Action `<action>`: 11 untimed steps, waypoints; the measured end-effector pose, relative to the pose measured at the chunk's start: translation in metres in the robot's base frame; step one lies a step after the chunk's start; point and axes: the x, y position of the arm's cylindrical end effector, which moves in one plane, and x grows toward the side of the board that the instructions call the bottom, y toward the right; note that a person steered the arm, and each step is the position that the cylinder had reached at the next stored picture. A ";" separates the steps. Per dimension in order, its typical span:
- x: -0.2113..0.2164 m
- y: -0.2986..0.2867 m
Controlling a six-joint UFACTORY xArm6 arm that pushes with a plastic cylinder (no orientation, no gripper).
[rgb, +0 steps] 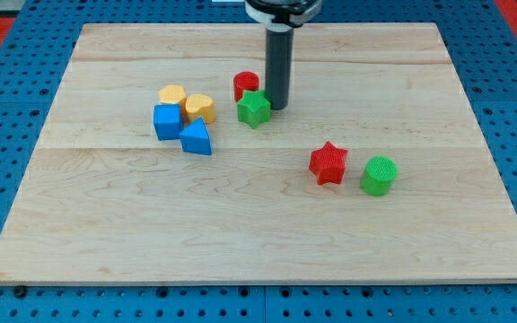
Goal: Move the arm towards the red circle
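Observation:
The red circle (245, 84) is a short red cylinder on the wooden board (258, 224), above the board's middle. My tip (277, 107) stands just to its right, close to it and to the green star (253, 109) that sits right below the red circle. The dark rod rises from the tip to the view's top.
To the left are two yellow blocks (172, 94) (199, 108), a blue cube (167, 121) and a blue triangular block (196, 137). At the right are a red star (328, 163) and a green cylinder (379, 175). Blue pegboard surrounds the board.

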 end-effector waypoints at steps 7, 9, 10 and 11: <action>-0.060 -0.084; -0.088 -0.027; -0.057 0.010; -0.040 0.018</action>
